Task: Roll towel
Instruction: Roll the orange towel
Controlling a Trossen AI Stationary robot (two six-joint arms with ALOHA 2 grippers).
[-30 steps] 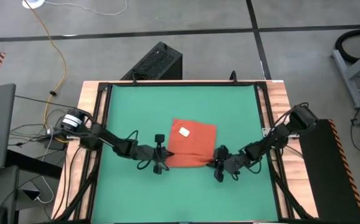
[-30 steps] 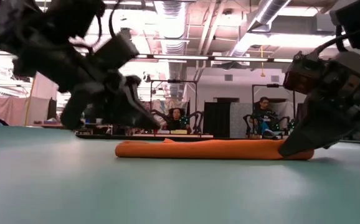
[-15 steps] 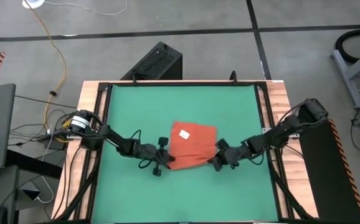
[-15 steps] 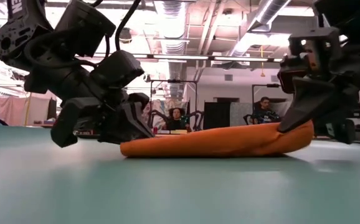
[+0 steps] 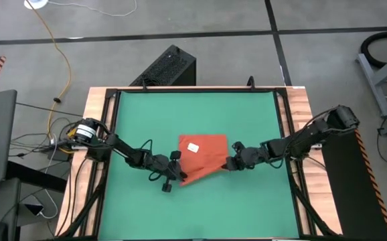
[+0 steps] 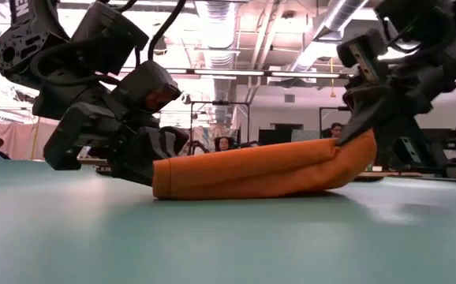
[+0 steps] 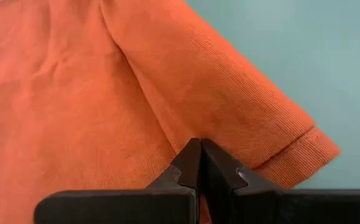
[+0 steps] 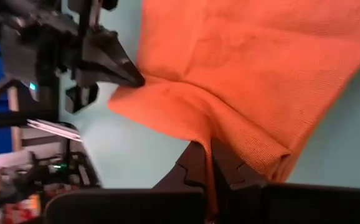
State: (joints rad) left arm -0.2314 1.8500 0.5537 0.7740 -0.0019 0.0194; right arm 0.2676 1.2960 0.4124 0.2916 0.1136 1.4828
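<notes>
The orange-red towel (image 5: 207, 152) lies on the green mat (image 5: 140, 114), its white tag (image 5: 193, 147) facing up. Its far part rests on the mat and its near edge is raised, higher at the right (image 6: 252, 170). My left gripper (image 5: 180, 174) is shut on the towel's near left corner, low over the mat. My right gripper (image 5: 228, 163) is shut on the near right corner, held higher (image 6: 362, 130). The left gripper also shows in the right wrist view (image 8: 130, 74). My left gripper pinches the towel's near left corner (image 7: 192, 134) between its two shut fingers, slanting in from the table's left. That corner (image 6: 158, 170) sits just at the mat. One layer or several, I cannot tell. My right gripper pinches the towel's near right corner (image 8: 220, 127) between its two shut fingers, slanting in from the table's right. The corner (image 6: 353, 150) is lifted clear of the mat and the cloth sags from it toward the left gripper.
Bare green mat lies on all sides of the towel, framed by a black rail and wooden table edges (image 5: 300, 100). A black box (image 5: 170, 67) stands on the floor beyond the far edge. People sit in the room behind the table (image 6: 334, 134).
The left gripper has come down, and the right one has risen with the towel's near edge. The right one has gone up and toward the far edge, lifting the near right corner clear and carrying it over the cloth. The left corner has risen only a little. The towel's far part has shifted a little to the left.
</notes>
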